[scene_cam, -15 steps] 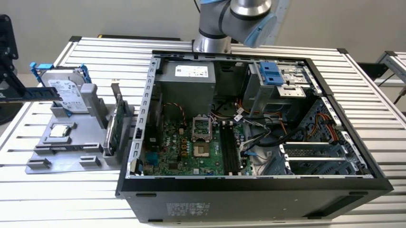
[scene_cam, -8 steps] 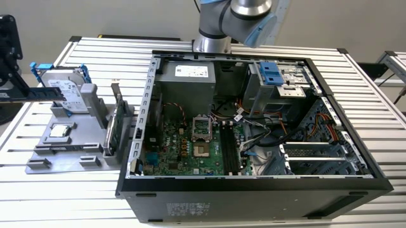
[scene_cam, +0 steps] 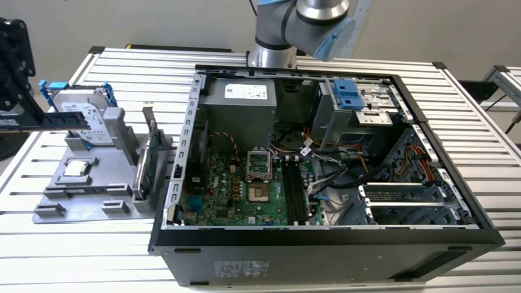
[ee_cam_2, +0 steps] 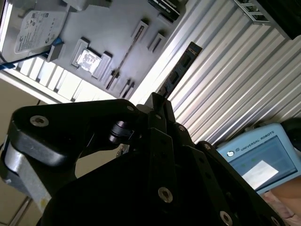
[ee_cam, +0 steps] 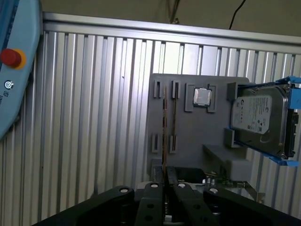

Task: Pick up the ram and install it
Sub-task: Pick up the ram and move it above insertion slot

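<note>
The ram [scene_cam: 50, 120] is a long dark stick held level at the exterior view's far left, over the table beside the grey tray [scene_cam: 82, 204]. My gripper [scene_cam: 10, 113] is shut around its middle. In the second wrist view the black fingers [ee_cam_2: 162, 127] clamp the ram [ee_cam_2: 181, 66], which juts out over the ribbed table. The first wrist view has the ram [ee_cam: 164, 122] edge-on as a thin line rising from the gripper [ee_cam: 165, 172] across the tray [ee_cam: 188, 141]. The open computer case [scene_cam: 175, 183] lies to the right, its long dark memory slots [scene_cam: 293, 189] bare on the motherboard.
On the tray stand a hard drive in a blue frame [scene_cam: 85, 119], a green expansion card with a metal bracket [scene_cam: 146, 159] and a square silver chip [scene_cam: 77, 168]. A teach pendant [ee_cam_2: 263, 160] with a red button [ee_cam: 10, 57] lies on the table. Cables cross the case interior [scene_cam: 326, 165].
</note>
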`<state>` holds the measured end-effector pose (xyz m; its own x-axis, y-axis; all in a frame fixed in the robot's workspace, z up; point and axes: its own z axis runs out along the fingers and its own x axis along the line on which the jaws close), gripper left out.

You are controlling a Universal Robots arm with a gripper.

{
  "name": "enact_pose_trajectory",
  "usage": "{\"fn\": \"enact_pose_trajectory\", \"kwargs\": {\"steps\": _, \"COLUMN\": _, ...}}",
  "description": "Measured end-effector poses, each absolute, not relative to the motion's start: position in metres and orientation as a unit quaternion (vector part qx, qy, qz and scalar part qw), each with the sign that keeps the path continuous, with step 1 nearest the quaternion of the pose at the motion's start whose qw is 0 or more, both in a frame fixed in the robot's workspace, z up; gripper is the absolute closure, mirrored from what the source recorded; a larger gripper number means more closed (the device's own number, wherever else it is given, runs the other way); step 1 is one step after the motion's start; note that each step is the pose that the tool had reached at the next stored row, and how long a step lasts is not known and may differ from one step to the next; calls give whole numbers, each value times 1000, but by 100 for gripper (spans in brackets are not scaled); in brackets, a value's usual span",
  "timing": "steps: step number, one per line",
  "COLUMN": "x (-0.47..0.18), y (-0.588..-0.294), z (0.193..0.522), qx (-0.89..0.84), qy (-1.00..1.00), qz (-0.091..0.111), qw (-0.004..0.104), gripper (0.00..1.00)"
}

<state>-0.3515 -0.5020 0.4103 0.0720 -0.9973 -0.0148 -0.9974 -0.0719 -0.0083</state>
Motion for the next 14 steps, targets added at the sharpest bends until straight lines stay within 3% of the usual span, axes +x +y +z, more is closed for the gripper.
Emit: {"fn": "enact_pose_trajectory", "kwargs": {"steps": 14, "x": -340, "y": -502, "z": 410, "qx": -732, "qy": 681, "qz": 3, "qw": 8, "gripper": 100}}
